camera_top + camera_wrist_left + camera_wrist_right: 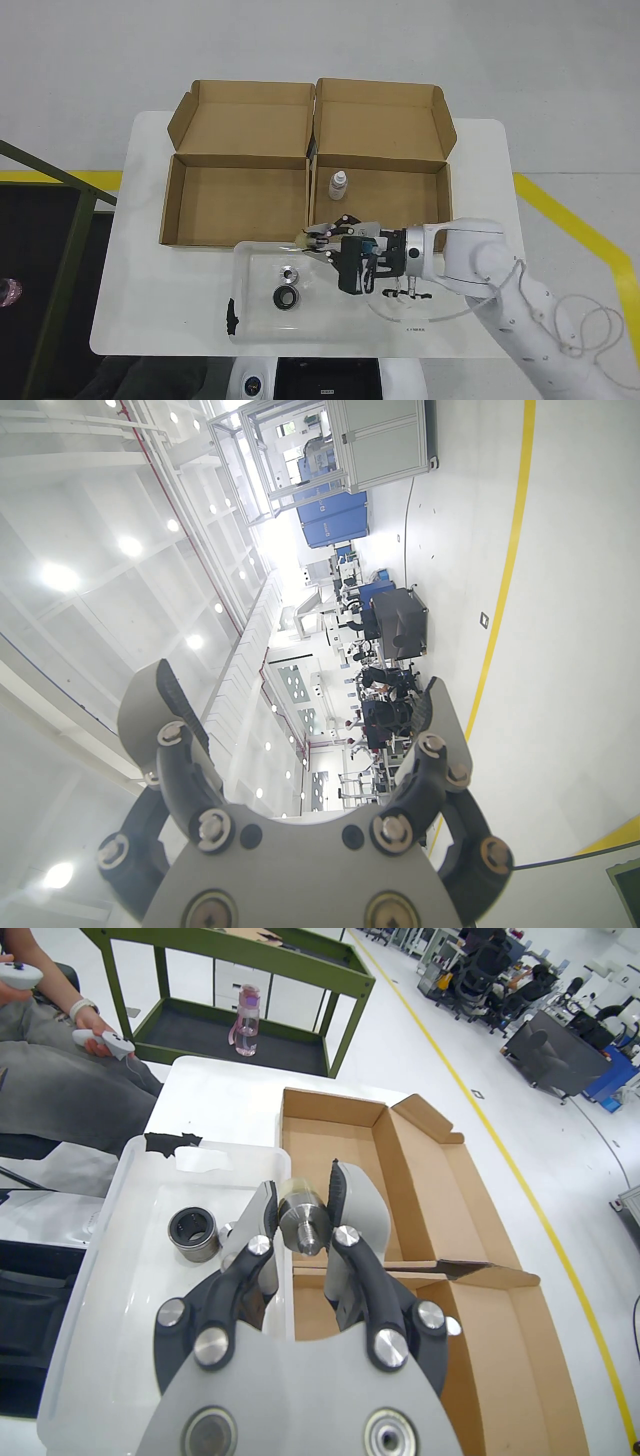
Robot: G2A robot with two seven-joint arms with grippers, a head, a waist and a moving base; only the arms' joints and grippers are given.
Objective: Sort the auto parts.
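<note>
as the metal stud (299,1222) seems bound for a cardboard box (330,1148), the right gripper (302,1184) pinches it above the rim of the plastic tray (106,1193), beside the boxes; the left gripper (300,680) is spread, empty.

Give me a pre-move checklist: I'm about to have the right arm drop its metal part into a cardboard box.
1. Grip: right gripper shut on the silver threaded metal cylinder: ok.
2. Cylinder lifted clear of the rim of the clear plastic bin: ok.
3. Floor of the left brown cardboard box bare: ok.
4. Floor of the right brown cardboard box free; its small white bottle stands in the far corner: ok.
5. Correct box for this cylinder: cannot tell.
6. The left gripper open and empty: ok.
</note>
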